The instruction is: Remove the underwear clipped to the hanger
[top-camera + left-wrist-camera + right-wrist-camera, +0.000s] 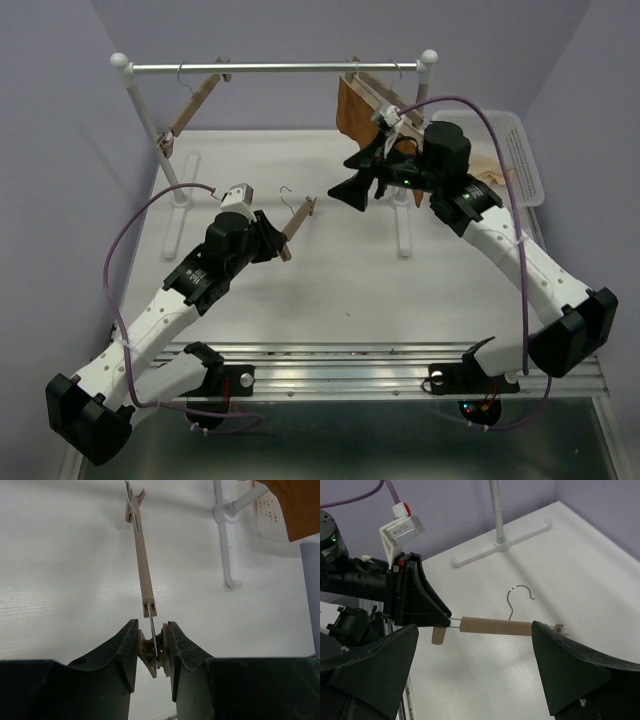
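The hanger [298, 225], a light-wood bar with a wire hook, is held above the table with no cloth on it. My left gripper [281, 242] is shut on the clip at its near end. In the left wrist view both fingers [131, 645] squeeze that wooden clip [152, 655], and the bar [142, 560] runs away to the far clip [134, 505]. My right gripper [355, 177] is open and empty, just right of the hanger. In the right wrist view the bar [495, 626] lies between its spread jaws [475, 647], untouched. A pale beige cloth [488, 166], possibly the underwear, lies in the basket.
A white rack with a metal rail [280, 68] stands at the back; its feet [403, 235] rest on the table. An empty wooden hanger [195, 105] hangs at the left. An orange-brown garment [355, 110] hangs at the right. A white basket [525, 150] sits at the far right.
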You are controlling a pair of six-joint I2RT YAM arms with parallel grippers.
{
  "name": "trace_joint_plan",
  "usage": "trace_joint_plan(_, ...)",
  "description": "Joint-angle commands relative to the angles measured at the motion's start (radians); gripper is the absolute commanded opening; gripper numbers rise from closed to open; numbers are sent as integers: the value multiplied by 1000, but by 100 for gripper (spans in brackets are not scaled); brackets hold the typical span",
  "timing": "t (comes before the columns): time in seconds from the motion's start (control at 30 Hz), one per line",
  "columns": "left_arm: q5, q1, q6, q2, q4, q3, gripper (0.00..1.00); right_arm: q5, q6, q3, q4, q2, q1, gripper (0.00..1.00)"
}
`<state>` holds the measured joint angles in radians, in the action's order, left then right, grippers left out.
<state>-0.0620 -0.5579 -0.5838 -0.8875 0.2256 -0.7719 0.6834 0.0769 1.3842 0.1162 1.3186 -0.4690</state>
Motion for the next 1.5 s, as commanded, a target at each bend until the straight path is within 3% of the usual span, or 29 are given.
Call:
trace_joint_plan(0.0,-59,-23,10,39,-51,-58,0,-171,29,78,-1,137,-94,100)
trace_joint_plan(0.13,-64,-34,13,61,-55,-61,0,-222,90,151,-13,287,-129,100)
trace_joint_plan(0.37,-67,-43,27,58,-52,-76,0,-350,52,240,-36,458,-213,100)
trace_joint_plan(0.9,-70,-46,27,62,-83,-72,0,-375,8,288,-32,588,-276,82)
trace_joint_plan(1.2,-78,-48,18,65,-94,-64,0,-401,11,280,-50,611,-295,48)
trace_joint_plan(1.33,-90,-48,16,68,-98,-58,0,-397,17,279,-55,608,-295,20)
trace_joint_plan(1.37,-91,-46,15,67,-100,-55,0,-390,18,279,-58,607,-295,20)
trace_joint_plan(1.43,-85,-48,16,65,-104,-50,0,-380,15,276,-73,599,-295,4)
trace_joint_plan(1.47,-78,-48,16,64,-106,-50,0,-372,14,274,-82,594,-295,1)
